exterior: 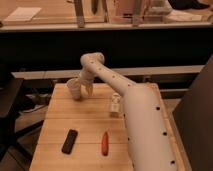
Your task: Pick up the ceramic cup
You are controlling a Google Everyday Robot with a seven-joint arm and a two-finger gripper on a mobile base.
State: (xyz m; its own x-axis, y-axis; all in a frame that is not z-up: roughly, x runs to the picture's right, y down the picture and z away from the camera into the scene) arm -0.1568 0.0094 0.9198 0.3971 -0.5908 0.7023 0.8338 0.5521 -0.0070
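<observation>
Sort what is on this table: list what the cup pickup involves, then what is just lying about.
For the job:
- ceramic cup, far left of the wooden table
- gripper, right beside the cup

Lying about:
- pale bottle
- flat black object
- red object

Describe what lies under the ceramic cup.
Only the wooden table shows beneath the ceramic cup; the gripper is close beside it. The cup's base touches the wood.

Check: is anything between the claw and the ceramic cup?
Nothing visible does. The claw is right beside the cup at the table's back corner; the pale bottle stands on the claw's other side.
</observation>
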